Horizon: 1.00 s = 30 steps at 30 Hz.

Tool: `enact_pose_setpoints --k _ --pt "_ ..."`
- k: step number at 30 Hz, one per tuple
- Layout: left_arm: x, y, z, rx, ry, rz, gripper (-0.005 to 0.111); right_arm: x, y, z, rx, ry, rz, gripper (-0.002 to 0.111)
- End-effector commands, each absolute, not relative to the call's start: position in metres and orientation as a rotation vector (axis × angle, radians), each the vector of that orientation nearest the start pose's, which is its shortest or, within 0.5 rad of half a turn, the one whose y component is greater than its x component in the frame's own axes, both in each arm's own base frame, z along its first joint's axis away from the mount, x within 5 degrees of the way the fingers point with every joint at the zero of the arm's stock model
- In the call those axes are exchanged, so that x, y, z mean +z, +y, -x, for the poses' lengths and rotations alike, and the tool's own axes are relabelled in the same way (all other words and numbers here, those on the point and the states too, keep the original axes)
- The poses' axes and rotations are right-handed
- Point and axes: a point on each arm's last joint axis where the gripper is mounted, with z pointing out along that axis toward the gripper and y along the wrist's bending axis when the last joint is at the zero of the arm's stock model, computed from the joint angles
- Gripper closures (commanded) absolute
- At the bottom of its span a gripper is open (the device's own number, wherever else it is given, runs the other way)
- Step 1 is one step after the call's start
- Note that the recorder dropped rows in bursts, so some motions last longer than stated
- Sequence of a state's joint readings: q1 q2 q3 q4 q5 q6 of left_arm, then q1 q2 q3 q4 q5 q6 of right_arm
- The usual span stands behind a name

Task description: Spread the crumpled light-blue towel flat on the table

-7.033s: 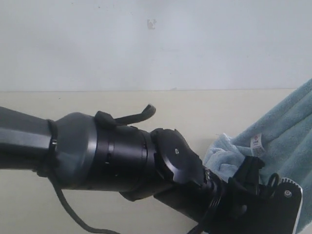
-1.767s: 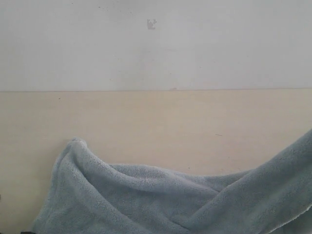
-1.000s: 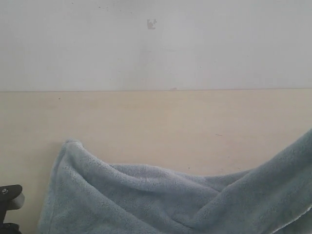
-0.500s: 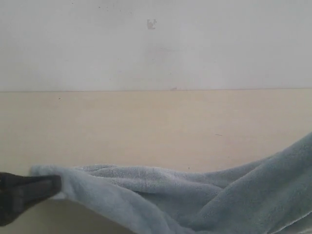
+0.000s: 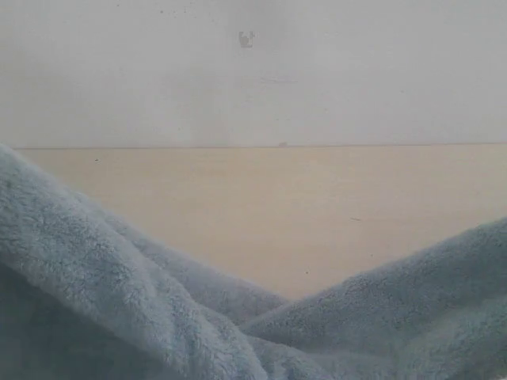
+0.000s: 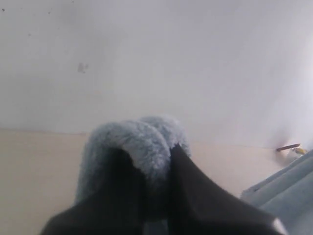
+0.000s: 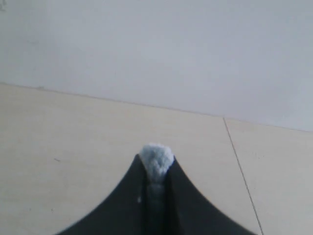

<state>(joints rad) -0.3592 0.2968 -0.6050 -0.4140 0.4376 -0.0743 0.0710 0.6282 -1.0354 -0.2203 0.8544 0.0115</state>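
Observation:
The light-blue towel [image 5: 119, 293] fills the bottom of the exterior view. It hangs in a deep sag between a raised left part and a rising right part, and both grippers are out of frame there. In the left wrist view my left gripper [image 6: 154, 156] is shut on a thick fold of the towel [image 6: 142, 139]. More of the cloth [image 6: 288, 191] trails to one side. My right gripper [image 7: 156, 164] is shut on a small tuft of towel [image 7: 156, 152] above the beige table [image 7: 73, 137].
The bare table [image 5: 301, 206] stretches behind the cloth to a white wall [image 5: 238, 87] that carries a small mark [image 5: 246, 38]. A thin seam [image 7: 239, 166] crosses the tabletop in the right wrist view. A small brown object [image 6: 287, 146] lies at the table's far edge.
The towel's left part has swung up high and close to the exterior camera, and the left gripper seen there half a second ago has moved out of frame. The right part has risen slightly.

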Motion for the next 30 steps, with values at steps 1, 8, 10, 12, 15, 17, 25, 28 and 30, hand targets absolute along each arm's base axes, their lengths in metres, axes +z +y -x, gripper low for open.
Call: enact_pose_setpoints --k 1,8,10,12,15,17,25,28,30 --pt "0.365 -0.020 -0.037 -0.611 1.750 -0.021 0.103 0.434 -0.014 -0.062 -0.246 1.846 0.066 0.109" --pt "0.347 -0.007 -0.065 -0.333 1.916 0.153 0.103 0.420 -0.017 -0.086 -0.326 2.026 0.090 0.109" --pt "0.335 -0.014 -0.085 -0.287 2.003 0.142 0.103 0.408 -0.015 -0.115 -0.342 2.157 0.125 0.109" --pt "0.325 -0.023 -0.108 -0.266 2.075 0.122 0.103 0.391 -0.012 -0.151 -0.345 2.273 0.159 0.109" --pt "0.307 -0.039 -0.148 -0.225 2.155 0.083 0.103 0.364 -0.006 -0.200 -0.326 2.383 0.217 0.109" --pt "0.294 -0.046 -0.177 -0.206 2.192 0.109 0.103 0.345 -0.002 -0.227 -0.292 2.435 0.243 0.109" --pt "0.260 -0.026 -0.264 -0.120 2.275 0.296 0.103 0.305 0.008 -0.304 -0.235 2.469 0.272 0.109" --pt "0.259 -0.011 -0.283 -0.110 2.239 0.355 0.103 0.308 0.009 -0.323 -0.231 2.433 0.267 0.109" --pt "0.259 -0.003 -0.289 -0.088 2.242 0.383 0.103 0.310 0.010 -0.331 -0.229 2.428 0.263 0.109"
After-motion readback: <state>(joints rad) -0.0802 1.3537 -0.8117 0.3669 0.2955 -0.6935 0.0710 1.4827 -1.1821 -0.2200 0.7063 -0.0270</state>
